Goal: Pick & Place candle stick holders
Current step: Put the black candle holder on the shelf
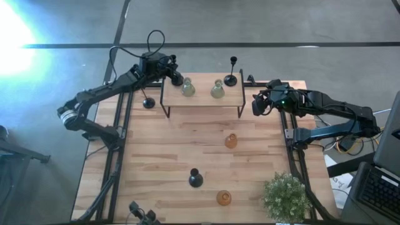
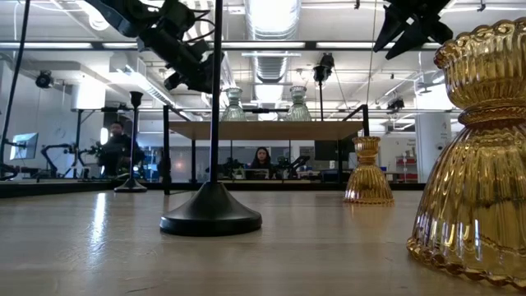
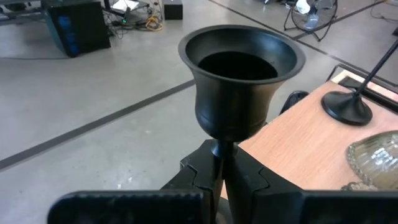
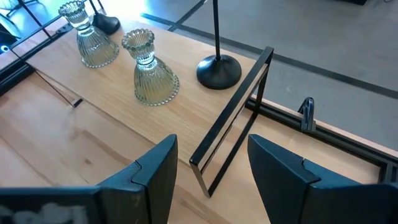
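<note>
Left wrist view alone shows the grip: a black candle stick holder point(image 3: 239, 81) has its thin stem pinched between the left gripper point(image 3: 222, 177) fingers, cup upward. High view places that left gripper point(image 1: 173, 75) over the raised shelf point(image 1: 203, 99), beside 2 pale-green glass holders point(image 1: 188, 88) standing on it, with another black holder point(image 1: 230, 78) at the shelf's far right corner. Right gripper point(image 4: 208, 168) hangs with jaws wide and empty just off the shelf's right end, while 2 amber glass holders point(image 1: 230, 141) stand well apart on the table point(image 1: 156, 162).

left gripper point(image 1: 174, 77) clamped shut, arm reaching far; right gripper point(image 1: 257, 104) apparently hovering, fingers spread.
</note>
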